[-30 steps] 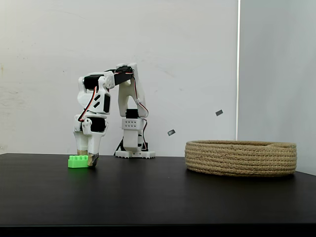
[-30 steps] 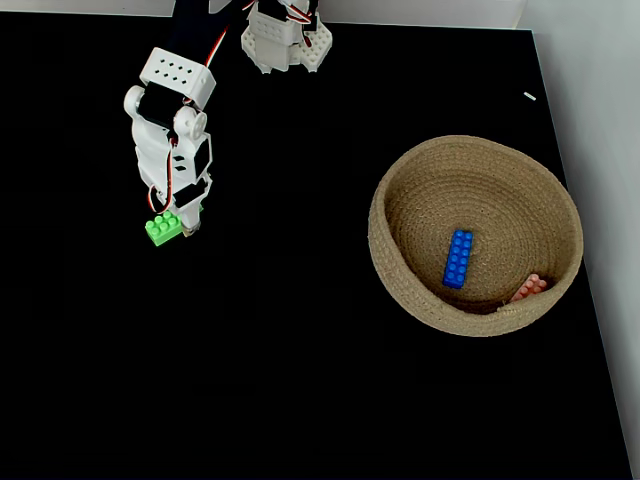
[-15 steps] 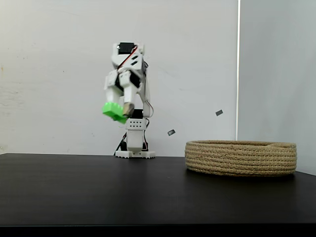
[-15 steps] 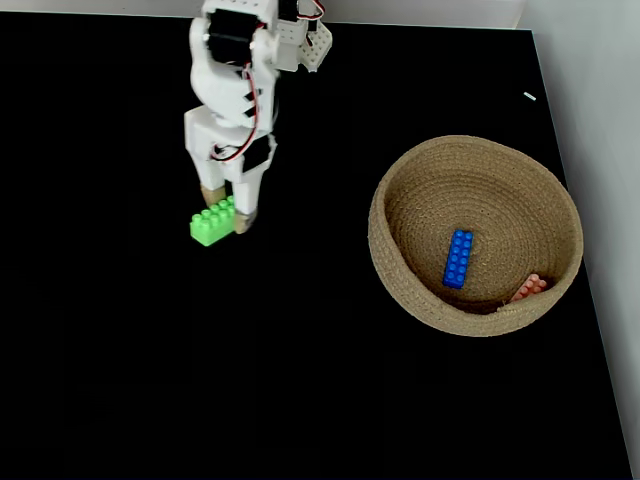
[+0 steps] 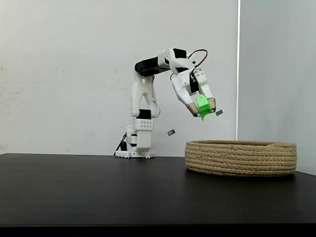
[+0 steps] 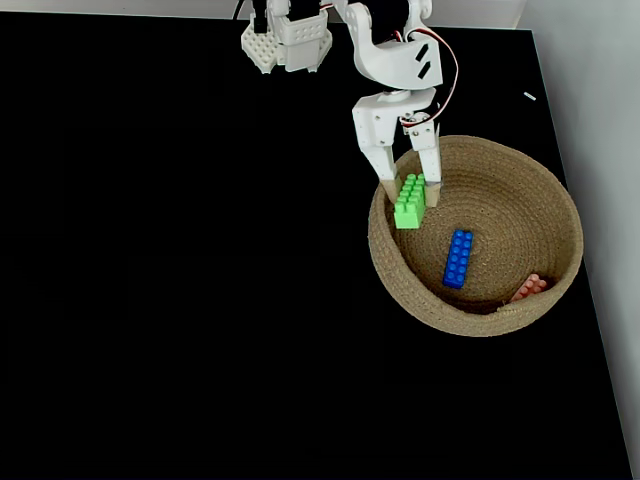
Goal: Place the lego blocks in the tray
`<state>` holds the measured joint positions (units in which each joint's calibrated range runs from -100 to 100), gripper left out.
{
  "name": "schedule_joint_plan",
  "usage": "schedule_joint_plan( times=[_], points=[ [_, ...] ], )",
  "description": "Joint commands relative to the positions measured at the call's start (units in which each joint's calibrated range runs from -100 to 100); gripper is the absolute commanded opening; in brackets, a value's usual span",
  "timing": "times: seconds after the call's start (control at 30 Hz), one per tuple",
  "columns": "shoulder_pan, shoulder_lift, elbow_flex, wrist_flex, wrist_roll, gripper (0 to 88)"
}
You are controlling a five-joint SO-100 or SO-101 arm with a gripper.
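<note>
The green lego block (image 5: 202, 105) (image 6: 408, 201) hangs in the air, held by my gripper (image 5: 201, 110) (image 6: 411, 196), which is shut on it. In a fixed view from the side it hovers above the left rim of the tray (image 5: 241, 158). From above, the block sits over the left inner edge of the tan rope tray (image 6: 500, 165). A blue lego block (image 6: 458, 258) lies on the tray floor, and a pale pink block (image 6: 529, 288) rests against the tray's lower right wall.
The arm's white base (image 5: 137, 143) (image 6: 288, 40) stands at the back of the black table (image 5: 98, 192) (image 6: 180, 300). A white wall rises behind, and the table's right edge runs close past the tray.
The arm has swung right with the green block, from left of its base over the open table to above the tray's left rim. The blue and pink blocks have not moved.
</note>
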<state>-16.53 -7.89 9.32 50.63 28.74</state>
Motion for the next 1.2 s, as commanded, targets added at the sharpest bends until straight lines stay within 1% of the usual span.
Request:
schedule_joint_plan(
  times=[0.0, 0.03, 0.1, 0.2, 0.27, 0.3, 0.33, 0.43, 0.47, 0.53, 0.7, 0.83, 1.03, 1.17],
  points=[
    [-1.6, -5.7, 3.1, -3.3, 0.1, 19.6],
    [-1.7, -5.7, 4.5, -3.9, 0.2, 25.5],
    [-1.7, -5.8, 5.6, -4.1, 0.0, 31.8],
    [-1.5, -6.6, 5.5, -3.6, -0.7, 34.7],
    [-1.0, -7.6, 5.0, -3.0, -0.8, 34.7],
    [-0.7, -7.9, 4.4, -2.4, -0.9, 34.1],
    [-0.2, -8.5, 3.7, -2.0, -1.0, 31.8],
    [2.6, -11.0, 0.1, 1.9, -1.6, 18.9],
    [3.9, -12.5, 0.1, 3.3, -1.5, 11.0],
    [7.2, -16.4, 3.7, 5.1, -0.4, 0.3],
    [16.0, -27.7, 22.9, 4.6, 3.7, 0.0],
    [20.6, -37.6, 41.0, 1.9, 8.1, 0.0],
    [22.2, -52.0, 65.0, -6.7, 12.8, 0.0],
    [21.9, -63.0, 77.0, -8.2, 15.6, 0.0]
  ],
)
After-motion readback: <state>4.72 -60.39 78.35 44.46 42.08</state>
